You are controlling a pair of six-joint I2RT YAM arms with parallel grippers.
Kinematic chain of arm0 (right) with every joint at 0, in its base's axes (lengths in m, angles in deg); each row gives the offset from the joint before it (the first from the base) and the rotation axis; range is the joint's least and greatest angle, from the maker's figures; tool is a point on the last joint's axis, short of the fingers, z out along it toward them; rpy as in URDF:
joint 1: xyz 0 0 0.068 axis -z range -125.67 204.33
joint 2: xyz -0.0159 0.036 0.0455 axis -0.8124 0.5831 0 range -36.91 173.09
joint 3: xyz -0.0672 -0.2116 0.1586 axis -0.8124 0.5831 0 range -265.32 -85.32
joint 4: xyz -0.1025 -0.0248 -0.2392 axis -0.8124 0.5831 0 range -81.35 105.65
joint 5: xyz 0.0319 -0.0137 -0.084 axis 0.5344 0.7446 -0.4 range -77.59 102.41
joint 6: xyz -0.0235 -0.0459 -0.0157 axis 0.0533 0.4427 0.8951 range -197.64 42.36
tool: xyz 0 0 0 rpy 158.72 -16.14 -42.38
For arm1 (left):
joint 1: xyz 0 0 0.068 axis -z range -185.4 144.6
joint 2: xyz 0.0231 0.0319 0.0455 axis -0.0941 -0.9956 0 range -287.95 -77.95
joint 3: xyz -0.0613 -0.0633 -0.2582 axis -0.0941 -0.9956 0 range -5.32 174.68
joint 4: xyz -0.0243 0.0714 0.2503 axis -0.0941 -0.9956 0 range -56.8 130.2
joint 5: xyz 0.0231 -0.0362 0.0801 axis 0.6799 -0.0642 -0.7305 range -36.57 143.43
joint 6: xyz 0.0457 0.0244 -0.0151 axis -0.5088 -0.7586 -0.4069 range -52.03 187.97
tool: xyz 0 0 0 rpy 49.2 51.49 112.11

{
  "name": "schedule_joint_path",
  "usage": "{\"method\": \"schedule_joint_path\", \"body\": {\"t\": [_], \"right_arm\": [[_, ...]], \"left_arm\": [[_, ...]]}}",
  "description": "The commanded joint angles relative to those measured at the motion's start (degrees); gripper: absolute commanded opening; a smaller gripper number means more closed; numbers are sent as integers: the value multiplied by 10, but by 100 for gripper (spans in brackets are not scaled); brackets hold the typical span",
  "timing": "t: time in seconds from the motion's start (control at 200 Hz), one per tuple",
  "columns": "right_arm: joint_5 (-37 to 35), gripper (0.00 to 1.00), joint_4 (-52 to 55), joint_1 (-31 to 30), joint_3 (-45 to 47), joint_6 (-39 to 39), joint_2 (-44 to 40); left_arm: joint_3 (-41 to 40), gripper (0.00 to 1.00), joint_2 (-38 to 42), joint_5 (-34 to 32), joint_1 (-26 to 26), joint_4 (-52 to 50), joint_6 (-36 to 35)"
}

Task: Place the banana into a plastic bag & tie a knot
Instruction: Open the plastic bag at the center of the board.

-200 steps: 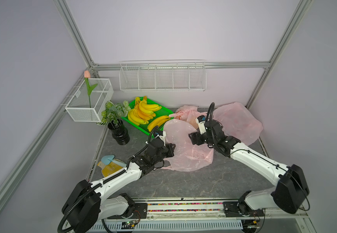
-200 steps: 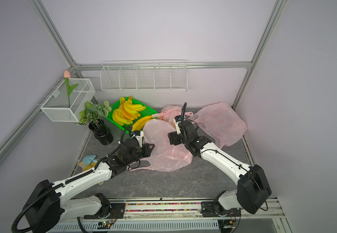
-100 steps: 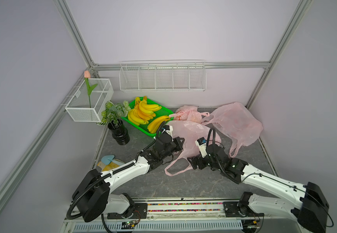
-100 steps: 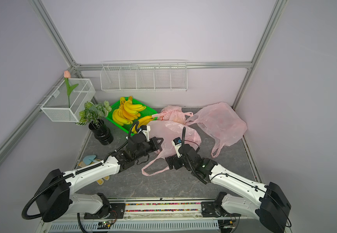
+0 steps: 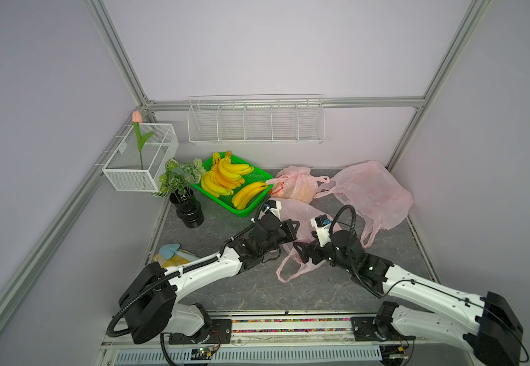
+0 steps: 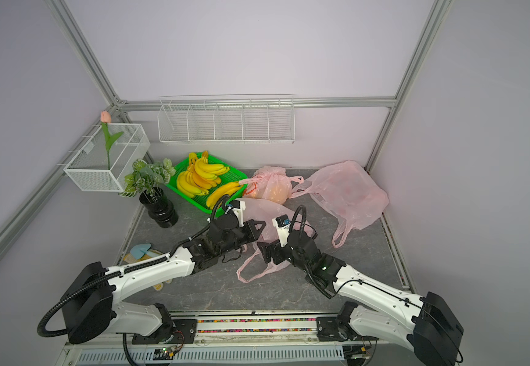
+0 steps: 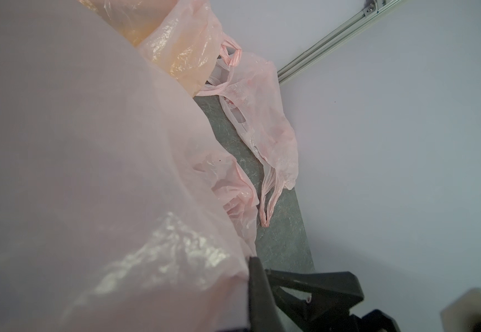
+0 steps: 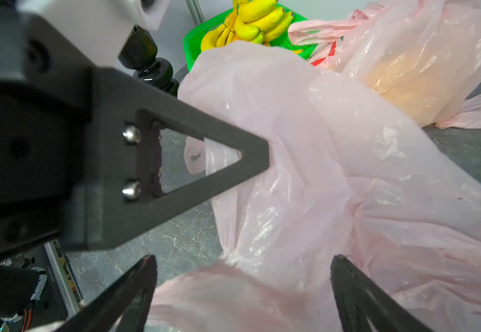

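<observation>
Thin pink plastic bag (image 5: 301, 212): limp, slick, near weightless. Left gripper (image 5: 293, 228) pinches its film; right gripper (image 8: 242, 270) gapes wide. Best grip is where the film bunches.

I saw the grey marbled bench (image 5: 320, 294) carrying: green tray (image 5: 259, 176) back-left, black vase (image 5: 189, 209) beside it, tied pink bag (image 5: 298, 190), loose pink bag (image 5: 371, 196) back-right, third pink bag (image 5: 301, 215) mid-bench, blue trowel (image 5: 168, 250) at left edge.
</observation>
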Motion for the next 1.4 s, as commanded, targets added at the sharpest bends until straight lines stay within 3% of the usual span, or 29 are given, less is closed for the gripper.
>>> {"method": "schedule_joint_path", "body": {"t": [0.0, 0.215, 0.405, 0.47, 0.58, 0.71, 0.835, 1.129, 1.284, 1.394], "right_arm": [[-32, 97, -10, -3, 12, 26, 11], [-52, 100, -48, -4, 21, 49, 33], [-64, 92, -140, -3, 49, 72, 36], [-68, 83, -172, -2, 59, 83, 41], [-69, 58, -196, -1, 62, 99, 46], [-78, 29, -185, -1, 61, 99, 37], [-87, 11, -147, -1, 58, 84, 17], [-137, 7, -7, -1, 41, -22, -37], [-144, 7, 59, 0, 21, -69, -57], [-142, 7, 117, 11, -1, -93, -75]], "left_arm": [[16, 0, 2, -14, 9, 14, 17], [16, 0, 18, -16, 23, 13, 30], [3, 0, 30, -14, 38, 35, 51], [5, 0, 32, -13, 41, 35, 52], [7, 0, 34, -12, 42, 23, 55], [4, 0, 46, -24, 42, 11, 49], [7, 0, 63, -59, 41, -20, 29], [36, 59, 170, -169, 39, -219, -96], [-17, 80, 254, -274, 32, -296, -98], [-30, 90, 301, -275, -16, -327, -122]]}}
